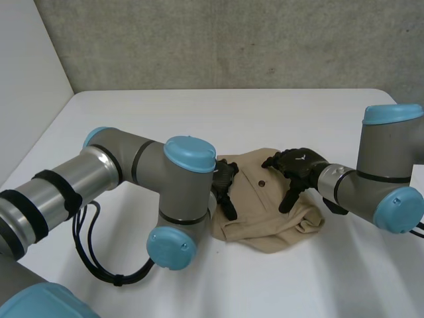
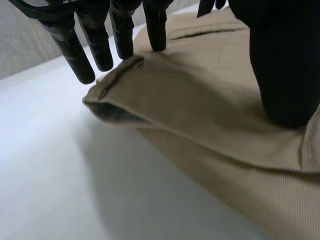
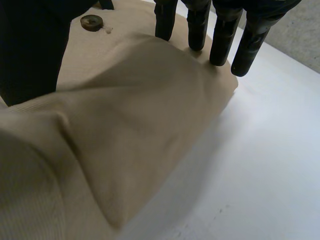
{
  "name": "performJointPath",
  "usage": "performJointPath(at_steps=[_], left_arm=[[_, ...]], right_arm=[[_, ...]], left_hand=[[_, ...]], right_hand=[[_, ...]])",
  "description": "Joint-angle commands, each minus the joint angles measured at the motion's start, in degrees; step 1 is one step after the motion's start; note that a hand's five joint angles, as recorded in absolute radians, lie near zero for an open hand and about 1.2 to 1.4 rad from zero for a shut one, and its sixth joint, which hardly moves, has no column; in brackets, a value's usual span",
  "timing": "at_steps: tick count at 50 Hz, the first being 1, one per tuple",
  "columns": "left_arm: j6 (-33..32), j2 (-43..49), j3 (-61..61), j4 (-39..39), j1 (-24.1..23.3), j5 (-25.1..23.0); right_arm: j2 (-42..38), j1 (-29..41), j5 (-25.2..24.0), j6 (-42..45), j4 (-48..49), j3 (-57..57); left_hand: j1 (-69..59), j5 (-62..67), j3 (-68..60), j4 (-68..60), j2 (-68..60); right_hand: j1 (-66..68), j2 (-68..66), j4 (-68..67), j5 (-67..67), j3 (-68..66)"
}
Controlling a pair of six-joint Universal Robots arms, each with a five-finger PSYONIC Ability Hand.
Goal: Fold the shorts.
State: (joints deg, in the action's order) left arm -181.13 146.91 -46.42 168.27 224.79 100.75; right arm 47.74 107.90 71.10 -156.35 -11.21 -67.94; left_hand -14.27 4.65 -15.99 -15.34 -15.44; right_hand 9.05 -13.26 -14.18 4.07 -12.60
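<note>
Tan ribbed-cloth shorts [image 1: 265, 222]: a rumpled, folded bundle lying on the white table [image 1: 199, 112] between the two hands.
Left hand [image 1: 225, 184]: black, on the bundle's left part; fingers straight and apart, nothing clamped.
Left wrist view adds: straight fingers [image 2: 100, 47] reach over a stitched, doubled edge [image 2: 117, 75] with a dark opening beneath it; the thick thumb [image 2: 285, 65] presses down on the flat cloth. Contact at the fingertips cannot be told.
Right hand [image 1: 301, 165]: black, on the bundle's right part; fingers apart and relaxed, not closed on the cloth.
Right wrist view adds: fingers [image 3: 222, 42] stand with tips along the far rim of a smooth, rounded fold; the thumb [image 3: 30, 50] rests on the cloth beside a small dark round button [image 3: 92, 22].
Texture: fine ribbing shows close up in both wrist views; the head view shows plain tan.
Hidden: the grey left arm [image 1: 179, 199] covers the bundle's left edge in the head view; both palms are cut off in the wrist views.
</note>
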Motion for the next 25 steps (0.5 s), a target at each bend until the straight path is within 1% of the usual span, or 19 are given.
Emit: performJointPath(at_steps=[1, 6, 9, 13, 14, 16, 18, 19, 20, 21, 23, 24, 25], left_arm=[[-1.33, 0.40, -0.08, -1.01, 0.21, 0.23], [-3.70, -1.18, -0.08, -1.01, 0.12, 0.32], [-4.14, -4.08, -0.25, -0.84, 0.12, 0.32], [-4.23, -9.17, -0.95, -0.84, 0.12, 0.32], [-4.23, -10.49, -1.13, -0.84, 0.12, 0.32], [-4.06, -14.62, -2.45, -0.84, 0.21, 0.32], [-3.88, -17.60, -3.76, -0.84, 0.30, 0.32], [-3.88, -21.10, -5.42, -0.75, 0.82, 0.32], [-3.88, -22.88, -6.31, -0.75, 1.18, 0.32], [-3.97, -26.63, -8.23, -0.75, 2.48, 0.32], [-3.97, -30.70, -10.26, -0.75, 4.25, 0.32], [-3.88, -32.63, -11.32, -0.75, 5.13, 0.23], [-3.88, -36.74, -13.16, -0.75, 7.40, 0.23]], right_arm=[[-0.46, -0.06, -0.34, 0.17, 0.40, -0.09], [0.42, 0.12, -0.34, 0.17, 0.57, -0.35], [1.21, 0.12, -0.26, 0.17, 0.57, -0.44], [5.42, -0.15, -0.08, -0.36, 1.27, -1.14], [8.39, -0.06, 0.18, -0.79, 2.49, -1.84], [11.13, -0.06, 0.88, -1.06, 4.25, -2.55], [15.87, -0.06, 3.43, -2.29, 6.89, -3.43], [17.46, -0.06, 5.00, -3.07, 7.68, -3.60], [20.43, -0.06, 7.89, -5.00, 8.39, -3.78], [21.68, -0.06, 9.31, -5.89, 8.48, -3.78], [24.05, -0.15, 12.39, -7.38, 8.39, -3.52], [26.06, -0.15, 14.84, -8.43, 7.96, -3.17], [27.04, -0.06, 15.82, -8.62, 7.61, -2.99]], left_hand=[[-0.66, 0.28, 1.06, 0.41, 0.52], [-0.15, -0.23, 1.57, 0.92, 1.02], [0.18, -0.56, 1.90, 1.25, 1.36], [0.35, -0.73, 2.07, 1.42, 1.53], [0.35, -0.73, 2.07, 1.42, 1.53], [0.69, -1.07, 2.41, 1.76, 1.86], [1.03, -1.40, 2.74, 2.09, 2.20], [1.03, -1.40, 2.74, 2.09, 2.20], [1.03, -1.40, 2.74, 2.09, 2.20], [1.19, -1.57, 2.91, 2.26, 2.36], [1.19, -1.57, 2.91, 2.26, 2.37], [1.19, -1.57, 2.91, 2.26, 2.37], [1.19, -1.57, 2.91, 2.26, 2.37]], right_hand=[[0.95, 3.26, 4.18, -4.07, 2.60], [0.95, 3.26, 4.18, -4.07, 2.60], [0.95, 3.26, 4.18, -4.07, 2.60], [0.95, 3.26, 4.18, -4.07, 2.60], [0.95, 3.26, 4.18, -4.07, 2.60], [0.95, 3.26, 4.18, -4.07, 2.60], [0.95, 3.26, 4.18, -4.07, 2.60], [0.95, 3.26, 4.18, -4.07, 2.60], [0.95, 3.26, 4.18, -4.07, 2.60], [0.95, 3.26, 4.18, -4.07, 2.60], [0.95, 3.26, 4.18, -4.07, 2.60], [0.95, 3.26, 4.18, -4.07, 2.60], [0.95, 3.26, 4.18, -4.07, 2.60]])
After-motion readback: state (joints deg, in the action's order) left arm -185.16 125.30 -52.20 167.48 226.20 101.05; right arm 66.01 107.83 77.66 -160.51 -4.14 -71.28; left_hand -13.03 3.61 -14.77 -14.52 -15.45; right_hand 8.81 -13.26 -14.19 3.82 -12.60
